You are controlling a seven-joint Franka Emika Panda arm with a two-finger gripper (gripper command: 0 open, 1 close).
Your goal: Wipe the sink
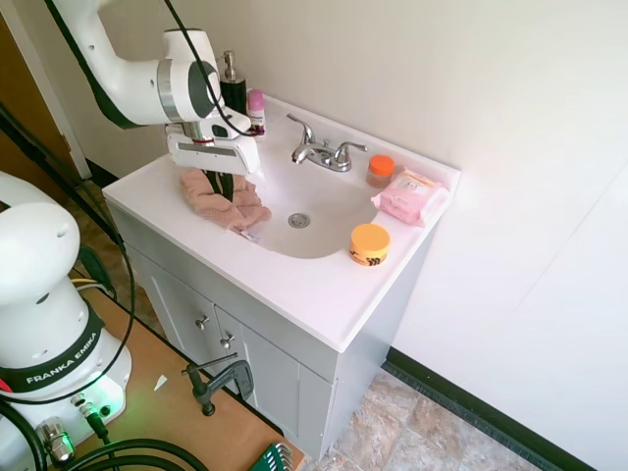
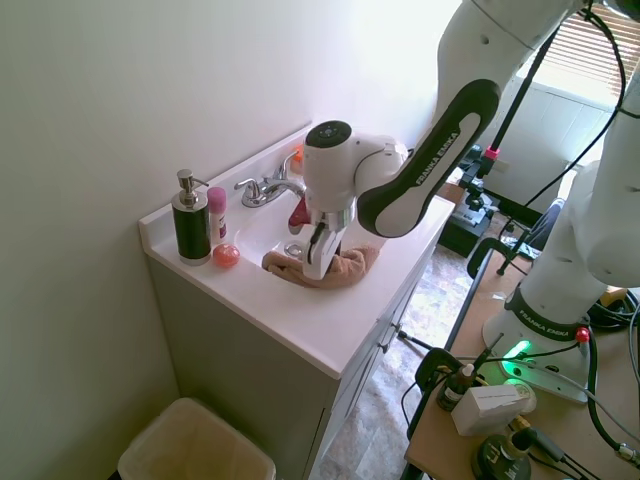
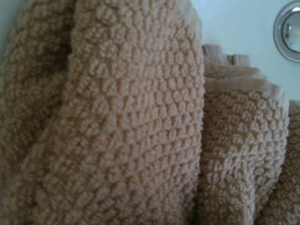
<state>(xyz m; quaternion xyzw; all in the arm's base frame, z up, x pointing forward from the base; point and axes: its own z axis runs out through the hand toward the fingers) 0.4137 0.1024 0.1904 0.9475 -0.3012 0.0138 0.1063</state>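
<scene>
The gripper [image 1: 224, 186] points down into the sink [image 1: 324, 240], its fingers pinching a bunched pink towel [image 1: 218, 203] that drapes over the basin's edge onto its inner slope. The sink fills the middle of the vanity [image 1: 324, 299], the drain [image 1: 299, 221] just beside the towel and the faucet [image 1: 319, 150] at the back edge. In the wrist view the towel fills nearly everything, with what seems to be the drain at one corner. A dispenser [image 2: 190, 222] stands at the back corner.
</scene>
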